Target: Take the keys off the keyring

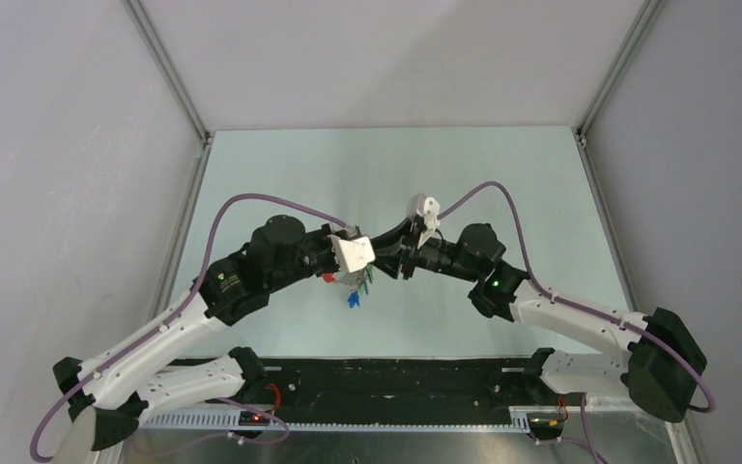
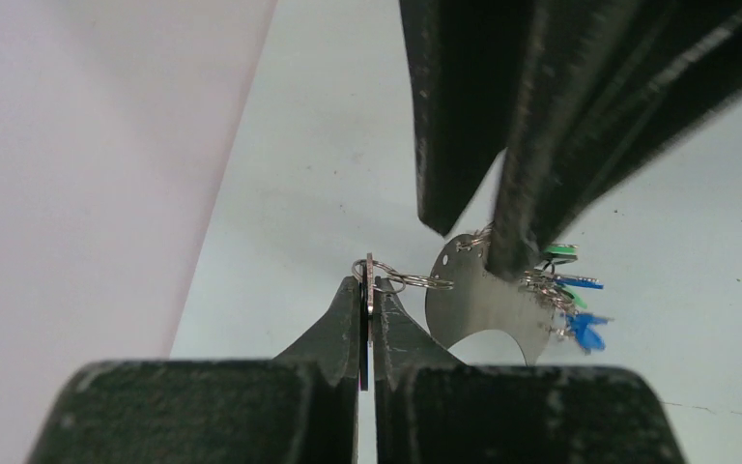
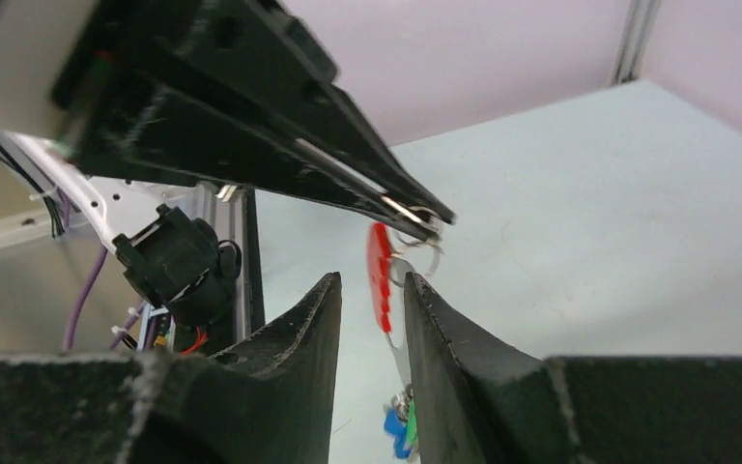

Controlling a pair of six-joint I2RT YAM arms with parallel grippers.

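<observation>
silver ring (image 2: pixel 411 282) pinched by closed left gripper (image 2: pixel 367 286) | red keyring (image 3: pixel 379 275) straddled by spread right gripper (image 3: pixel 372 282) | keys (image 2: pixel 575 300) hung below

Silver keys (image 2: pixel 565 300) carry green and blue tags (image 2: pixel 585 331), the keyring (image 3: pixel 379 271) shows red, the table (image 1: pixel 348 164) is pale mint green, and the arms' cables (image 1: pixel 271 200) are purple.

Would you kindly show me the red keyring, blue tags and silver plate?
red keyring (image 3: pixel 379 271): right wrist view, its red face.
blue tags (image 2: pixel 587 332): left wrist view, the lower tag.
silver plate (image 2: pixel 483 302): left wrist view, its flat face.
</observation>
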